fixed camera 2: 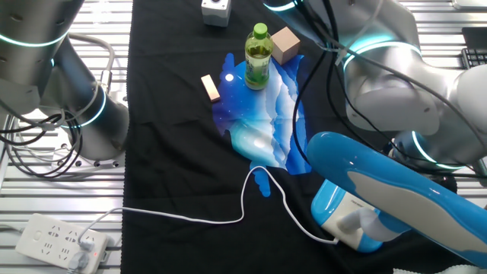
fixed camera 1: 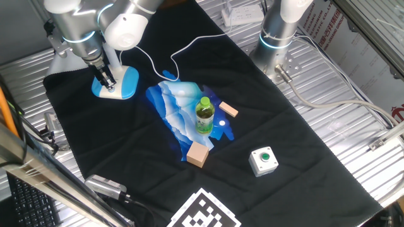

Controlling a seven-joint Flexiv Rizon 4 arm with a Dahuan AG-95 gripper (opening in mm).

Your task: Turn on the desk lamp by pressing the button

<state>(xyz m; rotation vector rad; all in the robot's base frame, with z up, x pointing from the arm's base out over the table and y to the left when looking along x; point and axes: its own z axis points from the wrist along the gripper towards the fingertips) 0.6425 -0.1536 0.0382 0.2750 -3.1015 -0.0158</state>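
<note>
The desk lamp's light-blue base (fixed camera 1: 126, 82) with its white top panel stands at the far left of the black cloth. In the other fixed view the base (fixed camera 2: 335, 213) sits low at the right, partly behind the lamp's long blue-and-white head (fixed camera 2: 388, 186). My gripper (fixed camera 1: 105, 82) points straight down, with its dark fingertips on or just above the white top panel. The button is hidden under the fingertips. In the other fixed view a grey tip (fixed camera 2: 365, 223) shows at the base. No view shows whether the fingers are apart.
A blue-and-white cloth (fixed camera 1: 180, 104) lies mid-table with a green bottle (fixed camera 1: 204, 115) on it. Two wooden blocks (fixed camera 1: 197, 154) (fixed camera 1: 228, 111) lie beside it. A white box with a green button (fixed camera 1: 263, 159) sits to the front right. The lamp's white cable (fixed camera 2: 228, 217) runs to a power strip (fixed camera 2: 57, 242). A second arm's base (fixed camera 1: 278, 31) stands at the back.
</note>
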